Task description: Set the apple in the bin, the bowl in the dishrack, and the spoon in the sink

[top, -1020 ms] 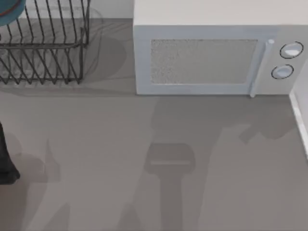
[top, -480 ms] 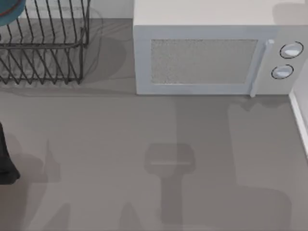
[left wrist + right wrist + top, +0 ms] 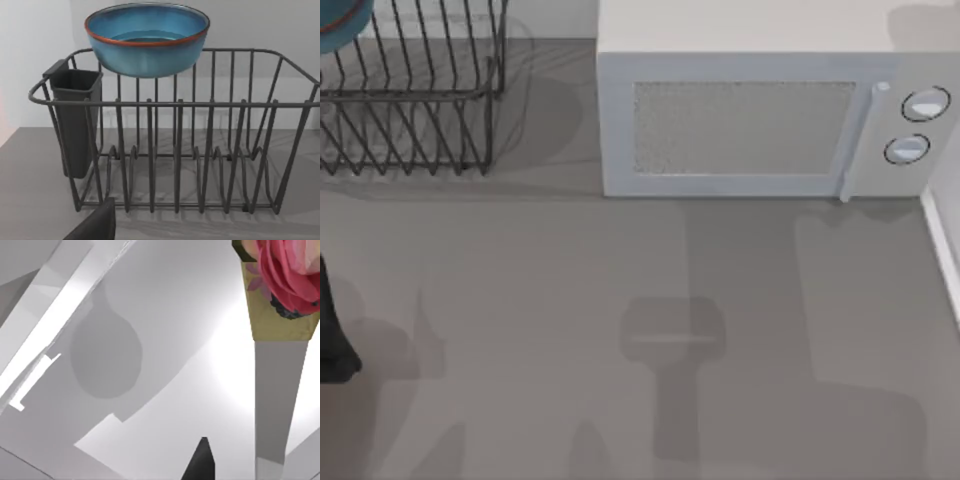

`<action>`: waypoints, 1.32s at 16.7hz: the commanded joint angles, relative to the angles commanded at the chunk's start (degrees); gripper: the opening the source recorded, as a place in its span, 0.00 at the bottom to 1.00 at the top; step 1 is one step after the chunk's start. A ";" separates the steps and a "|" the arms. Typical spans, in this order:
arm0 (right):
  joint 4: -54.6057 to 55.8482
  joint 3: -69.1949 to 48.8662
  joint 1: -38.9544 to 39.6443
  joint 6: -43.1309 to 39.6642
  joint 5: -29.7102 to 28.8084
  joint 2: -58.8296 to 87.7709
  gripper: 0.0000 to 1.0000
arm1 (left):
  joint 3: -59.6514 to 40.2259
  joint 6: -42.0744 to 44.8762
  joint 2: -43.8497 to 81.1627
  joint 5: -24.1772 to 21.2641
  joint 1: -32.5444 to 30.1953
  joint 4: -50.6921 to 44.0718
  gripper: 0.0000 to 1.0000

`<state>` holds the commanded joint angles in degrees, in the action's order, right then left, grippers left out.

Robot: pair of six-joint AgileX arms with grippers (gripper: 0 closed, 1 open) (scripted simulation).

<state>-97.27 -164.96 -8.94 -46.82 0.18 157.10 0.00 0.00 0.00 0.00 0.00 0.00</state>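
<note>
The left gripper [image 3: 93,227] hung low in front of the dishrack [image 3: 175,150], facing its long side square on. Whether it was released or clenched could not be told. In the top view the left arm [image 3: 330,340] sat at the table's 9 o'clock edge, and the rack [image 3: 410,100] lay from it towards 12 o'clock, in the table's 11 o'clock corner.

Beyond the rack's near rail and its rows of prongs, the bowl [image 3: 146,37] sat upright and high at the far side, its base dipping below the level of the far top rail. A black cutlery holder [image 3: 75,120] was hooked on one end of the rack. Whether the bowl rested on the wire could not be made out, though it looked settled. From above, a sliver of the bowl [image 3: 340,25] showed over the rack's back part, hard in the corner.

That relation decided the next move: the bowl already lay inside the rack's outline, straight ahead of the left gripper, so that part of the task seemed done (nothing lay between the two but wire). The left arm was by far the nearer.

The right gripper [image 3: 201,460] pointed at pale surfaces and a rose picture [image 3: 282,275], away from the rack. A grey microwave [image 3: 750,125] filled the table's 12 to 1 o'clock side.
</note>
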 joint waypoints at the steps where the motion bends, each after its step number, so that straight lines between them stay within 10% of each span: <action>1: 1.11 1.35 0.04 -0.02 0.01 -0.47 0.00 | 0.00 0.00 0.00 0.00 0.00 0.00 1.00; 15: 16.76 24.61 0.36 -0.04 0.08 -7.49 0.00 | 0.00 0.00 0.00 0.00 0.00 0.00 1.00; 22: 16.76 24.61 0.36 -0.04 0.08 -7.49 0.53 | 0.00 0.00 0.00 0.00 0.00 0.00 1.00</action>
<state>-80.51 -140.35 -8.59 -46.86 0.26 149.61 0.00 0.00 0.00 0.00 0.00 0.00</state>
